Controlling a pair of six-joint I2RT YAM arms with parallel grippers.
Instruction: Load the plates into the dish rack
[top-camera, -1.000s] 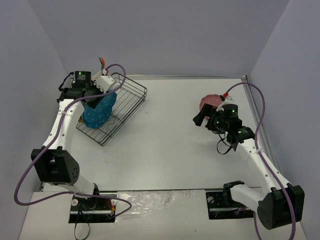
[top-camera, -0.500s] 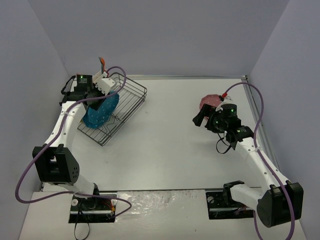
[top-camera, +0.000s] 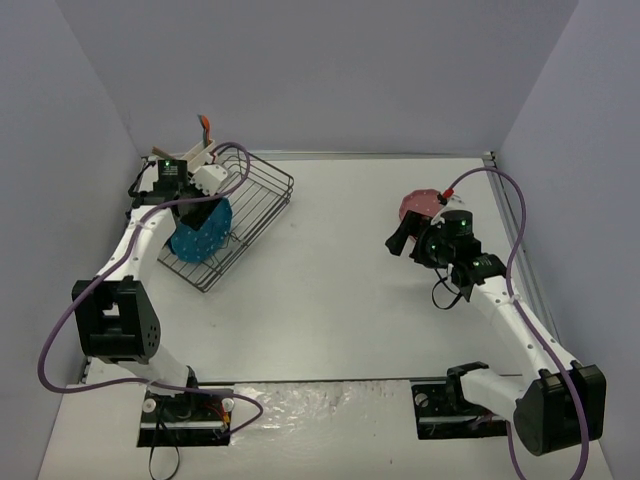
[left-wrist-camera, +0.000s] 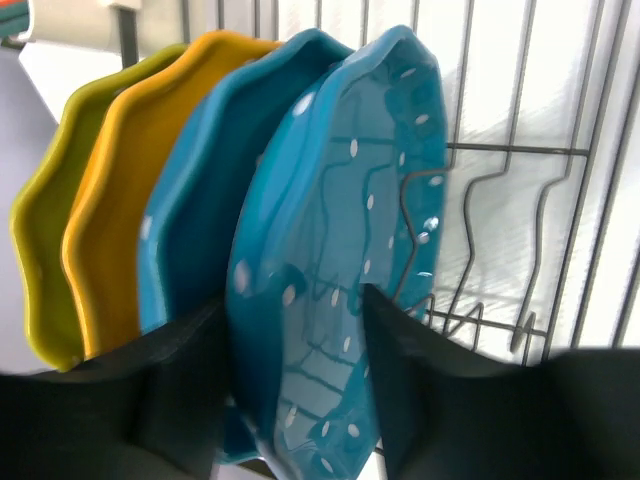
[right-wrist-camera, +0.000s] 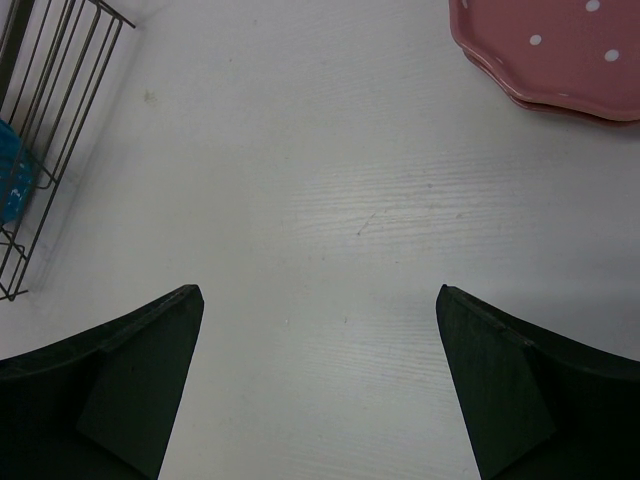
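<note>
Change: since a second ago, the left tool (left-wrist-camera: 295, 345) has lowered the teal plate (left-wrist-camera: 340, 230) into the dish rack (top-camera: 262, 190).
Left tool: it is opening around that plate's rim, one finger on each side.
Rack row: a second teal plate (left-wrist-camera: 200, 230), an orange-yellow plate (left-wrist-camera: 120, 220) and a yellow-green plate (left-wrist-camera: 45, 230) are standing side by side beside the one being released.
Right tool (right-wrist-camera: 318, 295): jaws are gaping wide with nothing between them, hovering over the surface (top-camera: 330, 280) well right of the rack.
Pink plates (right-wrist-camera: 560, 50): they are lying stacked flat, farther from the rack than the right tool.
</note>
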